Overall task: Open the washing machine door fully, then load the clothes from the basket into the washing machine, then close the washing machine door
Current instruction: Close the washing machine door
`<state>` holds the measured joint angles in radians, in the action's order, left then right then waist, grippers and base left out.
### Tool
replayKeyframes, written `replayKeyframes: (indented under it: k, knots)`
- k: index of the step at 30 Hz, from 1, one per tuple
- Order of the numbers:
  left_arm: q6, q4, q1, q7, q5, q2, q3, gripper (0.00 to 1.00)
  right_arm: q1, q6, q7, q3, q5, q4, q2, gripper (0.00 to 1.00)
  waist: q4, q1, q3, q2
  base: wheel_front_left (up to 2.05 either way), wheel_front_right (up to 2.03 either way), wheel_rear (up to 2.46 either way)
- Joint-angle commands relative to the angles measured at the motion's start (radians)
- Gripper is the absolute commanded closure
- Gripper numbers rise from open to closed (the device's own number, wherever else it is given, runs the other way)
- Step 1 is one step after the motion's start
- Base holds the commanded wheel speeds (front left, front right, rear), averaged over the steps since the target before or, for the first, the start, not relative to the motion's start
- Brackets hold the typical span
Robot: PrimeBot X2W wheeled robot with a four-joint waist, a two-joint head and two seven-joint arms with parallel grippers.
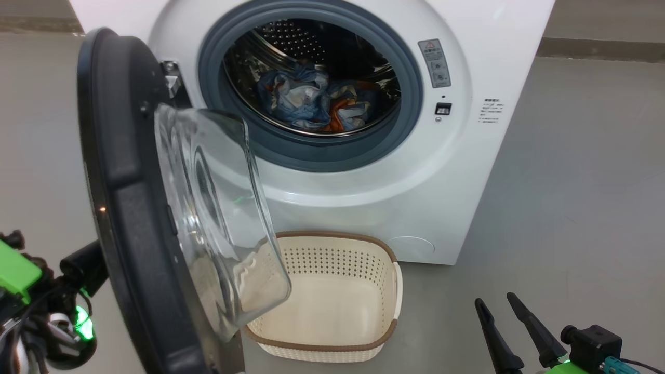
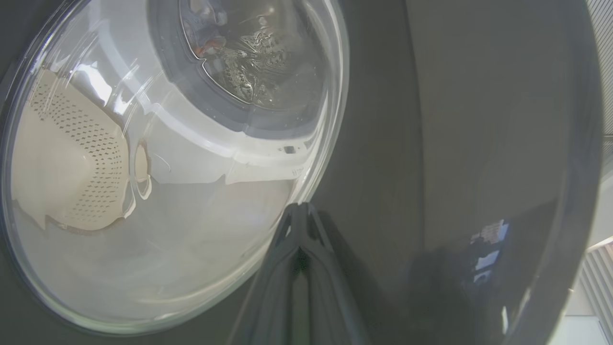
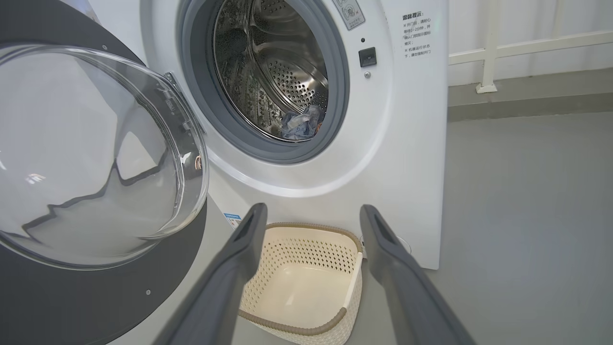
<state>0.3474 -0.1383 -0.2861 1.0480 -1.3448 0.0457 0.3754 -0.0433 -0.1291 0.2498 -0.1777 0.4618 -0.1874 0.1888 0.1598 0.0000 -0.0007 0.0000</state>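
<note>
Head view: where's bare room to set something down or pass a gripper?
Free: floor right of the washing machine and basket, up to the open right gripper; the basket's empty inside; the drum above the clothes. Crowded: left side, where the glass bowl of the washing machine door sits close by the basket's left end.

I count one washing machine [image 1: 467, 156], one door [image 1: 130, 218], one basket [image 1: 332, 354], one heap of clothes [image 1: 311, 101], and two grippers: left gripper [image 2: 299, 207], right gripper [image 1: 494, 298].
</note>
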Motion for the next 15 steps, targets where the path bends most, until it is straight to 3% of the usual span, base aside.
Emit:
replayKeyframes:
  k: [1, 15]
  knots:
    - [-0.017, -0.024, -0.066, 0.0, -0.021, 0.011, 0.0, 1.0, 0.016, -0.002, 0.012, -0.018, -0.01, 0.025, 0.007, 0.0, -0.015, 0.0, 0.003, 0.0, 0.0, 0.0, 0.0]
    - [-0.085, 0.052, -0.127, -0.134, -0.056, 0.005, -0.077, 1.0, 0.025, -0.002, 0.012, -0.023, -0.008, 0.023, 0.012, 0.0, -0.08, 0.0, 0.009, 0.0, 0.0, 0.0, 0.0]
